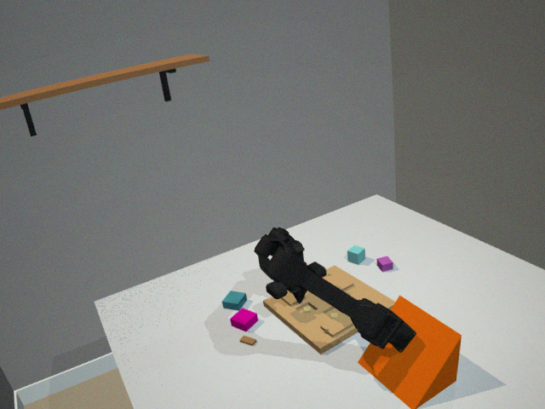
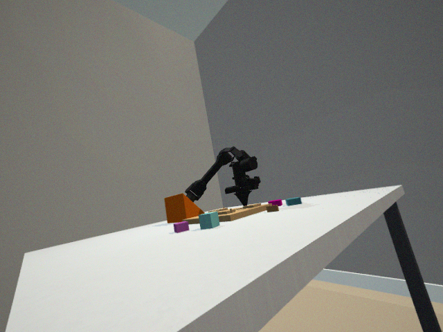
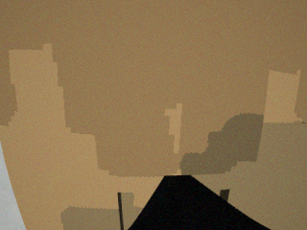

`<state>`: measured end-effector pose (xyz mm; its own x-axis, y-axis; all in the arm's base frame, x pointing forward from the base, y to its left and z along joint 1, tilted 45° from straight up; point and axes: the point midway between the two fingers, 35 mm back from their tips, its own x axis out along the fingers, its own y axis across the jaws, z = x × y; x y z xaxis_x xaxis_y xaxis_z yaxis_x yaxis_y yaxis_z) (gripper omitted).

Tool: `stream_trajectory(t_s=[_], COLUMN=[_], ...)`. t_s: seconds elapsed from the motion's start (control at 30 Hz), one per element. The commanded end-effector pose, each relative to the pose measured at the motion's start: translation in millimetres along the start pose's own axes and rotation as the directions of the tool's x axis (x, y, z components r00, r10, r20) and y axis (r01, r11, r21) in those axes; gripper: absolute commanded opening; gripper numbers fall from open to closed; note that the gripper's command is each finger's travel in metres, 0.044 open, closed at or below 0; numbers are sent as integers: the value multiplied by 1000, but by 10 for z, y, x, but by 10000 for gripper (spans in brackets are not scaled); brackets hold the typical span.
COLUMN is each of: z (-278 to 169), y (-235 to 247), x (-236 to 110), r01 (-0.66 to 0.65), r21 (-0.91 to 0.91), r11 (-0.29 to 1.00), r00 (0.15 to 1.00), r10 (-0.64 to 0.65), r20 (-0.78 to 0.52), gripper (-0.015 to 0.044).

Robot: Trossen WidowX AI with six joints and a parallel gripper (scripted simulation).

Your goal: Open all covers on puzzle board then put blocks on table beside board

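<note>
Jaws pressed together, gripping nothing, tip poised just above the puzzle board (image 1: pixel 307 327); four blocks rest on the desk (image 1: pixel 175 352).

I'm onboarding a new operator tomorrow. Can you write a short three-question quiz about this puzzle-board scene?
1. True or false: the gripper is carrying a block.
2. How many coloured blocks rest on the table off the board?
3. Multiple choice: the magenta block lies nearest to A) the purple block, B) the dark teal block, C) the orange base.

Key
1. False: its fingers are shut on nothing, pointing down just above the board.
2. Four: magenta, dark teal, light teal and purple.
3. B.
</note>
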<state>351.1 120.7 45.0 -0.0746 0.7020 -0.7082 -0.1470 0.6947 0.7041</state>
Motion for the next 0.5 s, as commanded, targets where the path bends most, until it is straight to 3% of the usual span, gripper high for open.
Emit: stream_trajectory(t_s=[0.0, 0.47], z=[36, 65], y=[-4, -11], x=[-63, -242], r01=[-2, 0], r21=[-8, -8], r11=[1000, 1000], r00=[1000, 1000], r10=[2, 0], r20=[6, 6], gripper=[0, 0])
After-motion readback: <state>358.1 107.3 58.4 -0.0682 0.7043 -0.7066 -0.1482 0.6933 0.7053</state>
